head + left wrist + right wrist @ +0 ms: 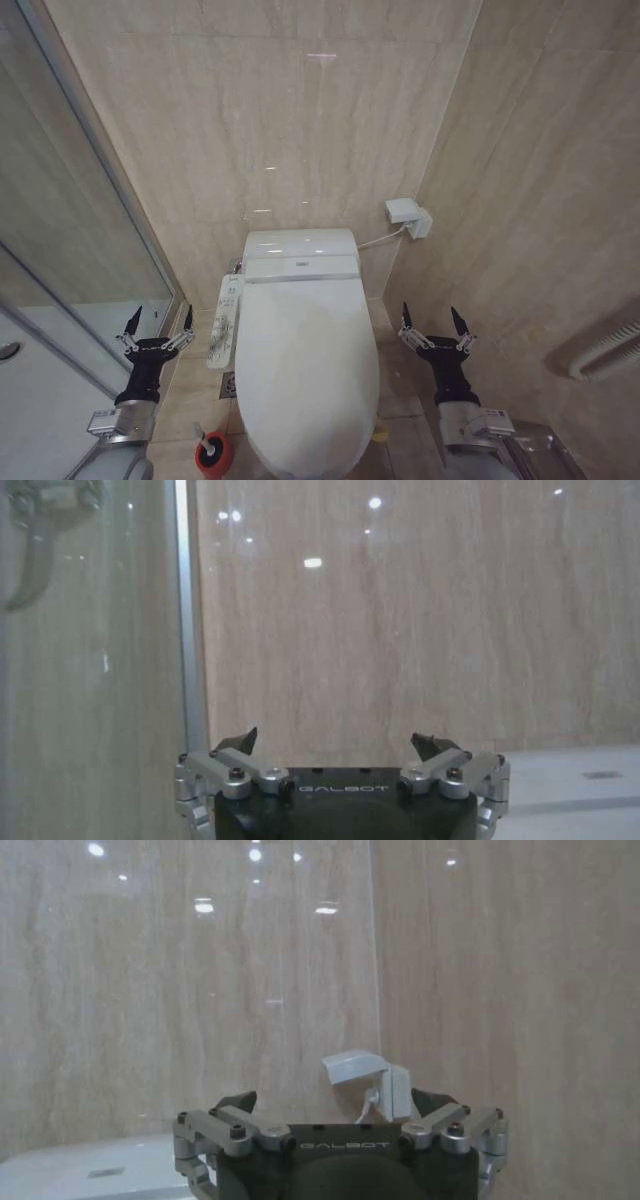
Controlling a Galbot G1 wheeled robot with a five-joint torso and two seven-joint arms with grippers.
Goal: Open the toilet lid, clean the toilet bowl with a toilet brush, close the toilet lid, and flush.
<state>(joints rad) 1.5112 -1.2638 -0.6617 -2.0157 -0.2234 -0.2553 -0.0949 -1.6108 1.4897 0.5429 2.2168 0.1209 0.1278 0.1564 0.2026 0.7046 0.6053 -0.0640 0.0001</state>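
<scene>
Red holder cup [213,456] holds the toilet brush [201,436] beside the closed toilet lid [305,370].

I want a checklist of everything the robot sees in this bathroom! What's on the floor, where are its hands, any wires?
Surface: beige tiled floor, brush holder beside the toilet.
Job's things: toilet lid shut over the bowl; toilet brush standing in its red holder on the floor, left of the toilet.
Clutter: nothing seen.
Grippers: left tool open, raised left of the toilet; right tool open, raised on the right; both hold nothing.
Cables: white cord from toilet to wall socket box.
Surroundings: beige wall tiles; glass shower door left; button panel beside the lid.
</scene>
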